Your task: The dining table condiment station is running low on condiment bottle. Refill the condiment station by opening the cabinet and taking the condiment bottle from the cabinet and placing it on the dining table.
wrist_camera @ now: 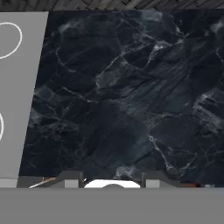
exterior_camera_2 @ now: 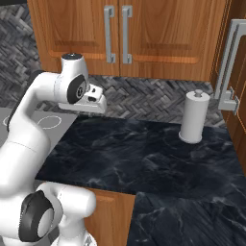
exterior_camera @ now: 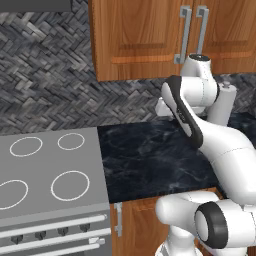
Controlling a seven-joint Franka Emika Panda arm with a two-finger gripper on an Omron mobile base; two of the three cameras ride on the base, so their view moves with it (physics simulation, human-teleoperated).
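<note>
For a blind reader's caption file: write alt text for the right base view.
A white robot arm bends over a black marble counter, beneath a closed orange-brown wall cabinet with two vertical silver bar handles. A white paper towel roll stands upright on the counter at right, and a grey stove top edges in at left.

Orange-brown cabinet [exterior_camera_2: 144,33], grey-veined black counter [exterior_camera_2: 144,158], grey herringbone backsplash [exterior_camera: 45,85]

Both base views look forward and down from behind at the black counter [exterior_camera: 150,160]; the hand view faces it closely from above.
</note>
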